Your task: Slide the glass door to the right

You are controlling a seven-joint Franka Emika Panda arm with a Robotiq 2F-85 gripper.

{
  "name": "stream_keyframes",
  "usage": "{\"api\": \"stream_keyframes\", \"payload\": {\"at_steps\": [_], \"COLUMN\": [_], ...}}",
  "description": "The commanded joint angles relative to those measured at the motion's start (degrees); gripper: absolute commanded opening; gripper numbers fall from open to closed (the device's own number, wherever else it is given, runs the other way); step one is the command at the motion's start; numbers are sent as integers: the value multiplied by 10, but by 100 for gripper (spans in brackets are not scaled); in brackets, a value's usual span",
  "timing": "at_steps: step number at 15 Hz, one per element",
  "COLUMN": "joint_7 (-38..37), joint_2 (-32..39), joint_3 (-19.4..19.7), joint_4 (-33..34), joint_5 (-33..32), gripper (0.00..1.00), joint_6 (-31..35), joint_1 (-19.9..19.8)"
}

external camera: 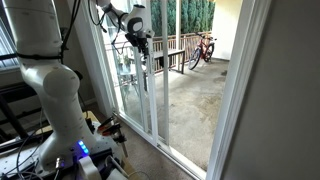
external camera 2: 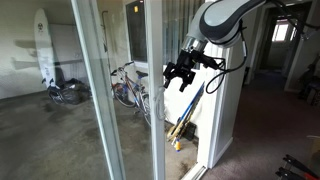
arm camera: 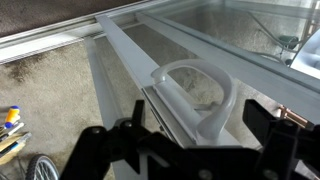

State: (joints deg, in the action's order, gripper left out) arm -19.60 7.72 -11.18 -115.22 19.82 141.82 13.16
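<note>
Jaws wide apart (empty) at the glass door [arm camera: 125,45] handle [arm camera: 198,92], arm [external camera 2: 225,15] high.

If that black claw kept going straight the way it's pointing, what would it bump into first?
Most likely the pale loop-shaped handle on the slim white frame of the tall glass door. In the wrist view it lies dead ahead between the fingers of the open gripper; the remaining gap is unclear.

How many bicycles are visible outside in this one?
2. A red bicycle leans at the far railing; a second bicycle stands just behind the glass door near the gripper. Others may be hidden.
</note>
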Motion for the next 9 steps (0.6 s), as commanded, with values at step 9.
{"api": "stream_keyframes", "payload": {"at_steps": [9], "joint_7": [-65], "joint_2": [51], "joint_3": [14], "joint_4": [62], "joint_5": [-27], "gripper": [100], "joint_6": [21], "joint_1": [9]}}
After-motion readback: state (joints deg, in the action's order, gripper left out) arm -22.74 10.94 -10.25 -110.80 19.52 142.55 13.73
